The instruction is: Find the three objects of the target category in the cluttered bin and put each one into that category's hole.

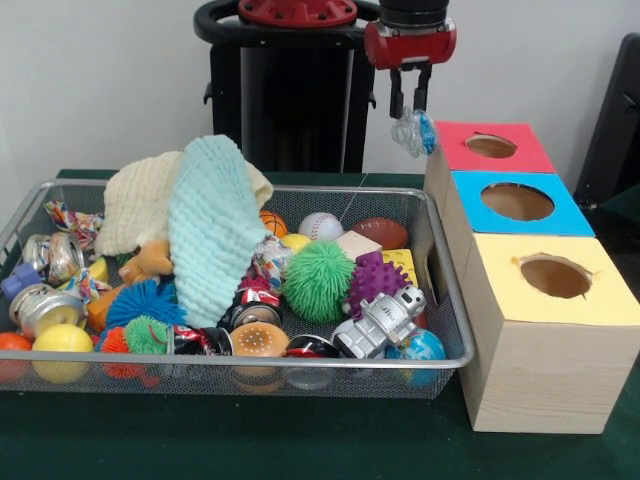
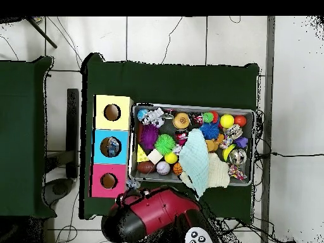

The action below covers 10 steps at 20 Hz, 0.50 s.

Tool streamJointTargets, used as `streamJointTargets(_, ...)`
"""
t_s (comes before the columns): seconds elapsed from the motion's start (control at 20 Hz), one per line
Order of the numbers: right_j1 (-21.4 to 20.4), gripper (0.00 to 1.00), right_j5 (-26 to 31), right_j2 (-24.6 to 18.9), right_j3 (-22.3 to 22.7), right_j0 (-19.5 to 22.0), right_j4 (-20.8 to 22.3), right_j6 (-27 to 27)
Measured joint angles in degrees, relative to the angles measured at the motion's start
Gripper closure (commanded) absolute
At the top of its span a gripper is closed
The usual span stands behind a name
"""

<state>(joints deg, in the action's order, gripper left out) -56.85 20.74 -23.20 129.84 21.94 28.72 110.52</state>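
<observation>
Hanging from the gripper (image 1: 410,108), a small clear-and-blue object (image 1: 414,132) is pinched between the jaws, just beside the red-topped box's (image 1: 530,150) near corner; its hole (image 1: 491,146) lies further sideways, away from the bin (image 1: 440,262).

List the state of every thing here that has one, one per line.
gripper: shut on a clear-and-blue plastic bottle, raised beside the boxes
plastic bottle: hanging from the gripper, clear of the bin
red box hole: open
blue box hole: open
yellow box hole: open
teal cloth: draped over toys
wire bin: full of toys
</observation>
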Motion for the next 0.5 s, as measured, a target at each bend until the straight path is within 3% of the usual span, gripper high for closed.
streamJointTargets(0.5,1.49,1.0,-0.01,0.64,0.0,-2.01,-2.75,0.0)
